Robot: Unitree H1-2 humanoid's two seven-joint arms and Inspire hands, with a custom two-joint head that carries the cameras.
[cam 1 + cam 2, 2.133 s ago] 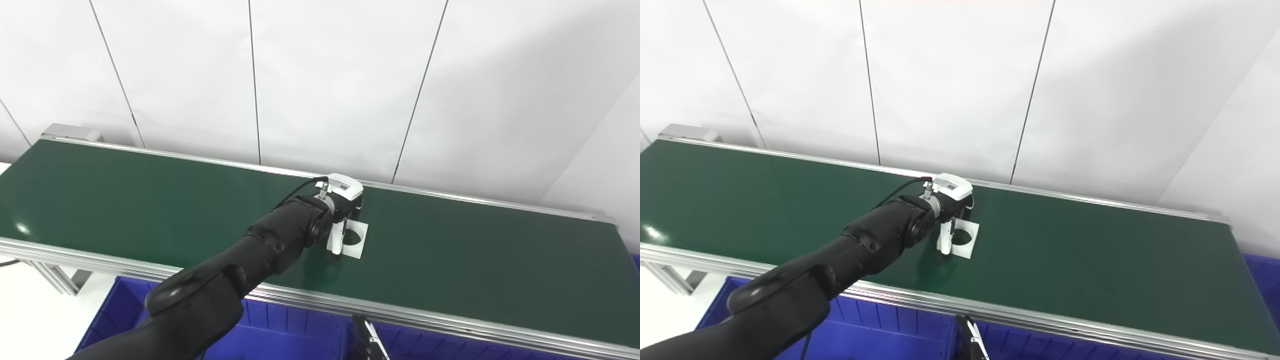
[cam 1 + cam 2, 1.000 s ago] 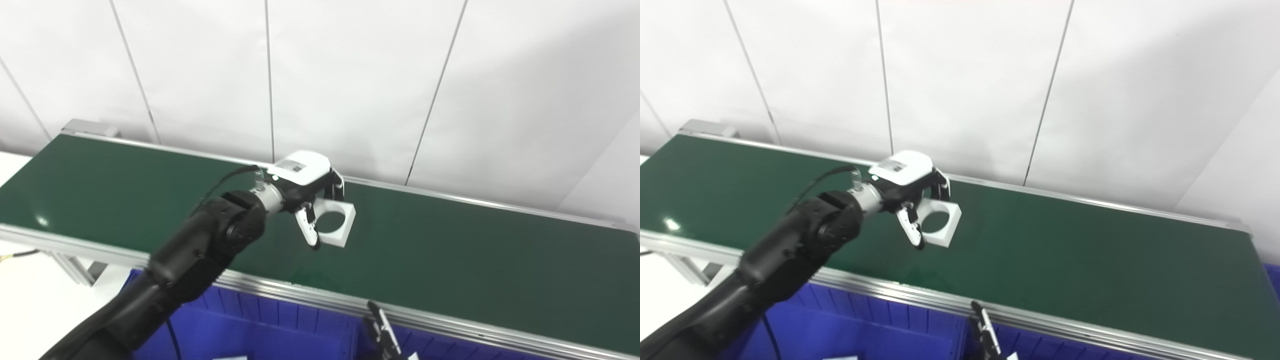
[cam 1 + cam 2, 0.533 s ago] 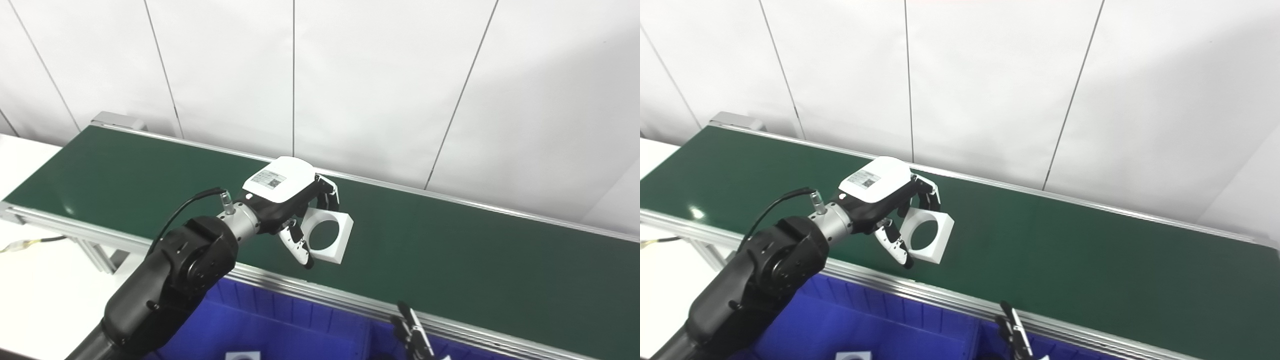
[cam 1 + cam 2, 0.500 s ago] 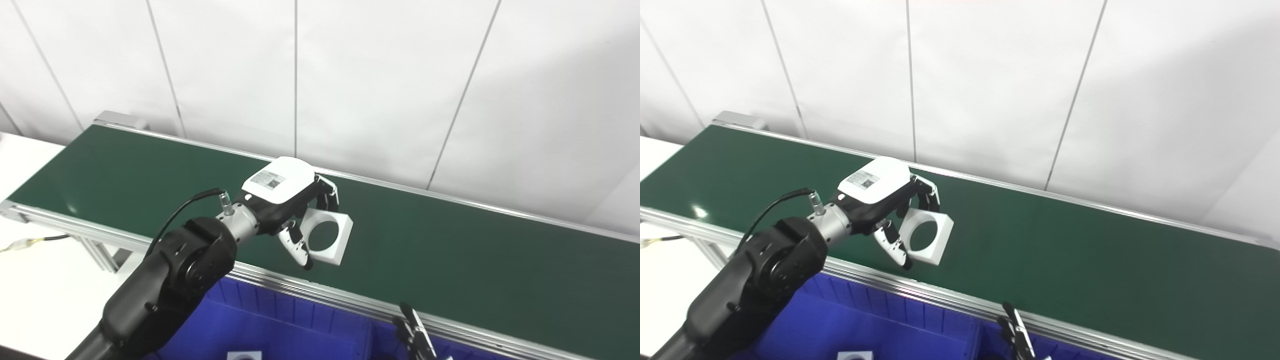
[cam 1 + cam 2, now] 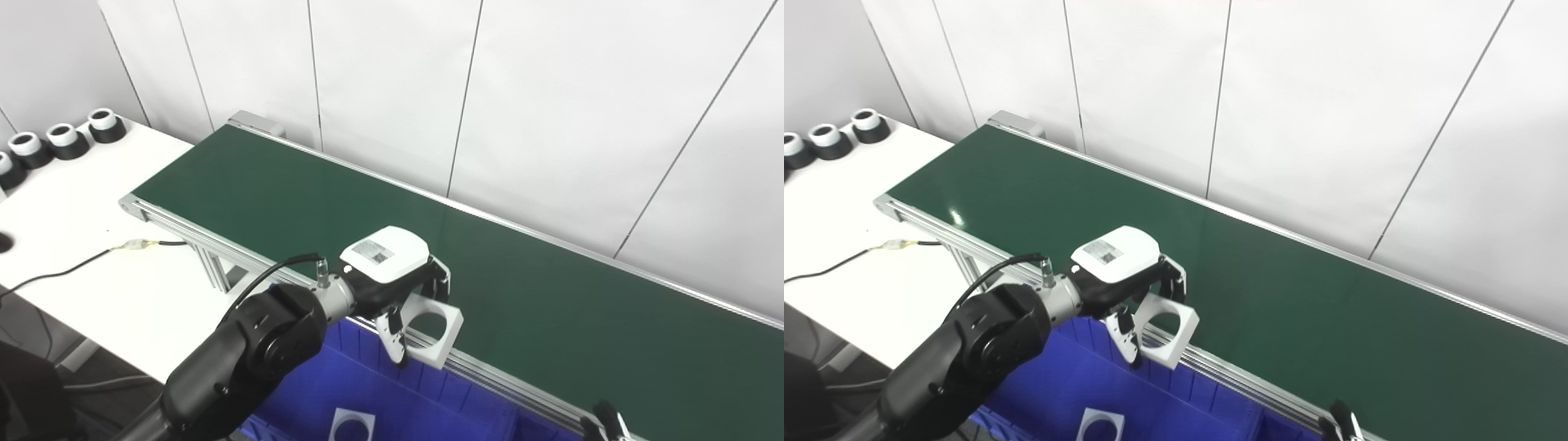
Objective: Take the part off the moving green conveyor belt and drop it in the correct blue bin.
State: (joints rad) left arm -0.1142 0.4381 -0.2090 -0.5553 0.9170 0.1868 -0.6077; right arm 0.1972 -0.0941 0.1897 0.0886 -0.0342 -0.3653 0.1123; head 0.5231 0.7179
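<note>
While the left hand point(image 5: 392, 275) grasps the part point(image 5: 433, 331) above the belt's point(image 5: 551, 306) near rail, the bin point(image 5: 318, 392) lies at 7 o'clock, below.

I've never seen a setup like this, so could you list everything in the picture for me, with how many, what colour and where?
Belt: one, dark green with silver rails, running from upper left to lower right.
Bin: blue, below the belt's near rail; how many is unclear.
Held part: one, white square with a round hole, in the left hand over the near rail.
Part in bin: one, white square with a hole, lying in the bin.
Rings: at least three, black with white tops, in a row on the table's far left.
Table: one, white, left of the belt.
Cable: one, black, across the table.
Wall: white panels behind the belt.
Left hand: closed on the held part.
Right hand: only dark fingertips at the bottom edge.
</note>
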